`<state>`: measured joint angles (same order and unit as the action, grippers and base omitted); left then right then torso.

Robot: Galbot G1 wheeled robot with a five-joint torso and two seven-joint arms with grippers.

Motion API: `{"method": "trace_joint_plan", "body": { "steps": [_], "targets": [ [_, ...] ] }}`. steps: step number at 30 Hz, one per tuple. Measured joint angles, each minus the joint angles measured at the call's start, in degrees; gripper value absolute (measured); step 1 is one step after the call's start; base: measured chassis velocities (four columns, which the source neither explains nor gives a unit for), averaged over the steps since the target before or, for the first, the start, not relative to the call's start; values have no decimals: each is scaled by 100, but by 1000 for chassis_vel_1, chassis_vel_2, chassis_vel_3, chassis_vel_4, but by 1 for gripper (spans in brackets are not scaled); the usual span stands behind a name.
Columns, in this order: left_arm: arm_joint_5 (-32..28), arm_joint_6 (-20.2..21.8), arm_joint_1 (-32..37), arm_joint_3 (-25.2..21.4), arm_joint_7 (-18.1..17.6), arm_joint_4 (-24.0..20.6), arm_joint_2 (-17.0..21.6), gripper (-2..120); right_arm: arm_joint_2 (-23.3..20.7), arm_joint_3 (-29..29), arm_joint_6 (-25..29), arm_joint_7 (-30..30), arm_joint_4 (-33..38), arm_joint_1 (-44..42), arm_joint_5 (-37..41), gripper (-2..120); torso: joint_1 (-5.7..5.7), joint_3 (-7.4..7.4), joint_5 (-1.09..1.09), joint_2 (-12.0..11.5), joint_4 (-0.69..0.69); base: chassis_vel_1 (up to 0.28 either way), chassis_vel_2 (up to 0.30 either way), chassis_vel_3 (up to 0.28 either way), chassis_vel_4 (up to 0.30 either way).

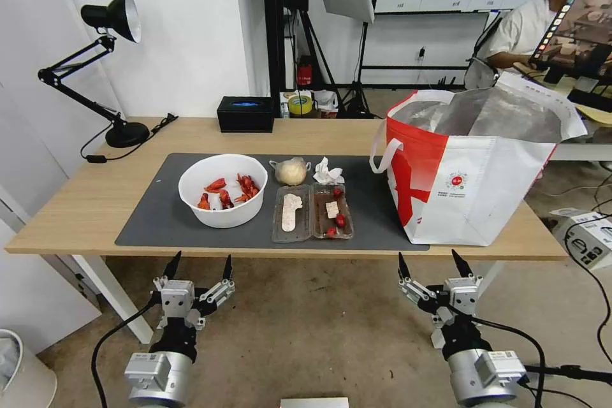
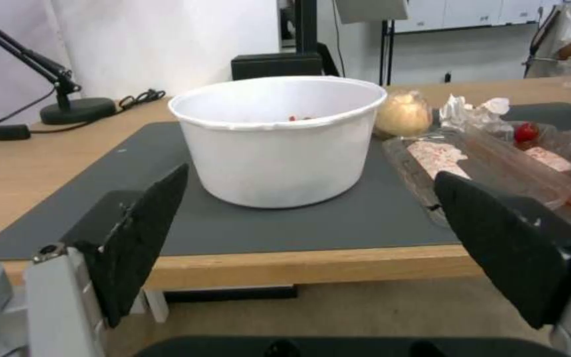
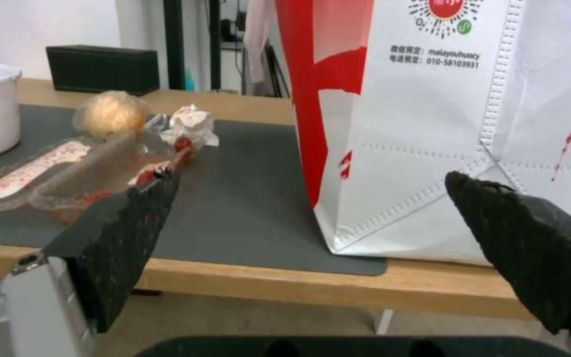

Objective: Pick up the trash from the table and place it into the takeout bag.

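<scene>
The trash lies on the dark mat of the table (image 1: 89, 204). A white bowl (image 1: 222, 189) (image 2: 279, 144) holds red crayfish shells. Right of it lies an open clear plastic tray (image 1: 312, 211) (image 2: 497, 163) (image 3: 74, 173) with food scraps. Behind the tray sit a knotted clear bag with a yellowish lump (image 1: 291, 171) (image 2: 402, 114) (image 3: 110, 114) and a crumpled tissue (image 1: 327, 172) (image 2: 471, 111) (image 3: 192, 124). The takeout bag (image 1: 475, 166) (image 3: 444, 124) stands open at the table's right end. My left gripper (image 1: 199, 266) (image 2: 312, 248) and right gripper (image 1: 433, 264) (image 3: 312, 248) hang open and empty in front of the table's near edge, higher than its top.
A black desk lamp (image 1: 105, 64) stands at the table's back left, its cable trailing along the wood. A black box (image 1: 245, 114) sits at the back edge, a yellow tape roll (image 1: 299, 104) behind it. A white bin (image 1: 19, 370) is on the floor at the left.
</scene>
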<state>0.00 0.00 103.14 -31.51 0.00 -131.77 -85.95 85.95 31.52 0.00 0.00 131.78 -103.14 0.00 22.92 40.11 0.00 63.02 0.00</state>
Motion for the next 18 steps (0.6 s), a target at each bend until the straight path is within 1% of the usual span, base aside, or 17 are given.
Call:
{"method": "trace_joint_plan", "body": {
  "steps": [18],
  "targets": [
    [0,0,0,0,0,0,0,100,0,0,0,0,0,0,0,100,0,0,0,0,0,0,0,0,0]
  ]
}}
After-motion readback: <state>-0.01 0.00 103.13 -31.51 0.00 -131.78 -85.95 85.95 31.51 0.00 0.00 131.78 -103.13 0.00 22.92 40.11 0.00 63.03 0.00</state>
